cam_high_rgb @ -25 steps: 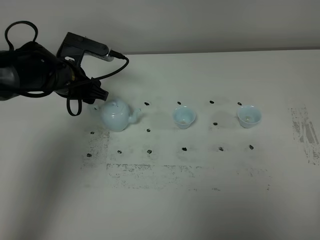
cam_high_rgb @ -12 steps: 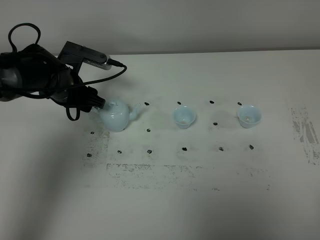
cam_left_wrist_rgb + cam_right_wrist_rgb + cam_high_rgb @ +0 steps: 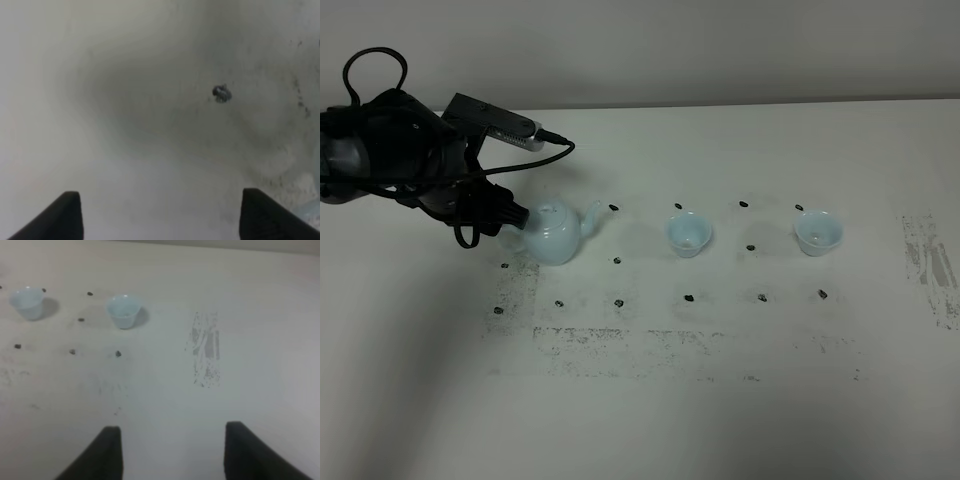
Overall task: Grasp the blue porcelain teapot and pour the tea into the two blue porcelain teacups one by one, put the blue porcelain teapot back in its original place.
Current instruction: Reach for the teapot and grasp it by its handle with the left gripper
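The blue porcelain teapot (image 3: pixel 555 231) stands upright on the table at the left, with its spout toward the cups. My left gripper (image 3: pixel 514 214) is just left of it, by the handle. In the left wrist view the left gripper (image 3: pixel 160 217) is open, with only bare table between its fingertips (image 3: pixel 65 215). A pale blue edge (image 3: pixel 311 216) shows at one corner. The two blue porcelain teacups (image 3: pixel 688 233) (image 3: pixel 818 232) stand in a row to the right, and also show in the right wrist view (image 3: pixel 27 301) (image 3: pixel 123 311). I cannot make out tea in them. My right gripper (image 3: pixel 175 455) is open and empty.
Small black marks (image 3: pixel 618 261) dot the white table (image 3: pixel 700 400) in a grid around the teapot and cups. A grey scuffed patch (image 3: pixel 930 262) lies at the right, and also shows in the right wrist view (image 3: pixel 206 355). The left arm's cable (image 3: pixel 542 148) loops above the teapot.
The teapot has turned so its spout points more to the back and now stands on the table. The left arm has lowered and moved a little toward the front.
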Motion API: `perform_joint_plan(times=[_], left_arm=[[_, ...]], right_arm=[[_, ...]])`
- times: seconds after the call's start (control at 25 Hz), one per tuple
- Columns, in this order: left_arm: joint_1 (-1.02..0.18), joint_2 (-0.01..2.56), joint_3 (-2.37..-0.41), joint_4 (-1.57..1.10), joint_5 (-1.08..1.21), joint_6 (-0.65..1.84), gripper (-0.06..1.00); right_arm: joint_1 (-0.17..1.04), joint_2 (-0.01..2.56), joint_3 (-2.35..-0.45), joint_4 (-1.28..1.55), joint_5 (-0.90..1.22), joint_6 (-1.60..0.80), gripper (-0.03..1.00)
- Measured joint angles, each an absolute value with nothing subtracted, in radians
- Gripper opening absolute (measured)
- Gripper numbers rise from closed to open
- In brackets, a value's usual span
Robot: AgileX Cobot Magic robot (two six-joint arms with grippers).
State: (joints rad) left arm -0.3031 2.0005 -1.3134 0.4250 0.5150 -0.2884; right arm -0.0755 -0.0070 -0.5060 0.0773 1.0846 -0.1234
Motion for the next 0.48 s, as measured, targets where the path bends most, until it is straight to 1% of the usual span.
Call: perform_joint_plan(times=[0.48], left_arm=[[-0.322, 2.000, -1.313, 0.400, 0.594, -0.247, 0.62]], right_arm=[[-0.076, -0.007, -0.506, 0.077, 1.085, -0.123, 0.48]])
